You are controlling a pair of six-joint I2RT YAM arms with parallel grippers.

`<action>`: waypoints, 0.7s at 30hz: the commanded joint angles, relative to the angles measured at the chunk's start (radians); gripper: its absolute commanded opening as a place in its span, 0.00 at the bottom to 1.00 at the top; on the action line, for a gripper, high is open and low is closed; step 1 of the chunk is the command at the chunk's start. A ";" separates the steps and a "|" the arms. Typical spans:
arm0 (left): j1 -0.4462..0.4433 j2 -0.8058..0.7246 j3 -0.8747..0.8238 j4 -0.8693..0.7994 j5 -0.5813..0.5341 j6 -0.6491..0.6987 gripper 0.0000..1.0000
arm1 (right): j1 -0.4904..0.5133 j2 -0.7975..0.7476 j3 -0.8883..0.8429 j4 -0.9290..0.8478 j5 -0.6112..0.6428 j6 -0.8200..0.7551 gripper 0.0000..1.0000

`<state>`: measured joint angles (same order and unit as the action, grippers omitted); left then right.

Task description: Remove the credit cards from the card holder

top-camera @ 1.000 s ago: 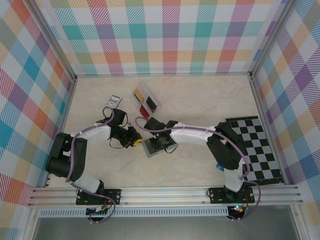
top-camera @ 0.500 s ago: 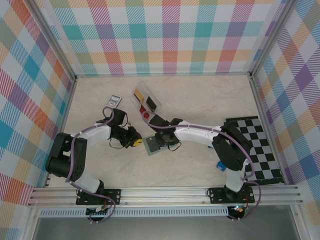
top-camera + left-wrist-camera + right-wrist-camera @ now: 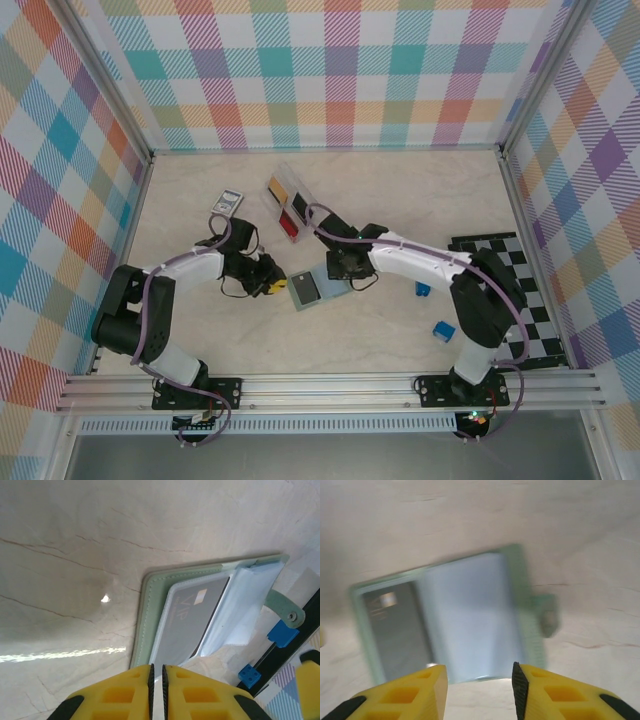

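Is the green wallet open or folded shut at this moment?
Open. The wallet lies spread flat on the table, pale inner pockets facing up, a grey card showing in one pocket, its strap unfastened.

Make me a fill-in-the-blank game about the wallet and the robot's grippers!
1. The wallet lies ___ on the table.
2. The card inside the wallet is ___ in colour.
3. The left gripper is ___, with nothing in it.
4. The little blocks are ___.

Missing words: open; grey; shut; blue
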<state>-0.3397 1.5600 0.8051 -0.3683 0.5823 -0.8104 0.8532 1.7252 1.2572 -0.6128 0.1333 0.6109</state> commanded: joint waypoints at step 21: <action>-0.108 0.096 0.071 0.017 -0.051 -0.024 0.16 | -0.026 0.263 0.126 -0.019 -0.253 -0.105 0.22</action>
<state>-0.4381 1.6367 0.8501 -0.3599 0.5438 -0.8230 0.8310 1.9633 1.3518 -0.5961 -0.1467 0.5144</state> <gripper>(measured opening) 0.154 0.221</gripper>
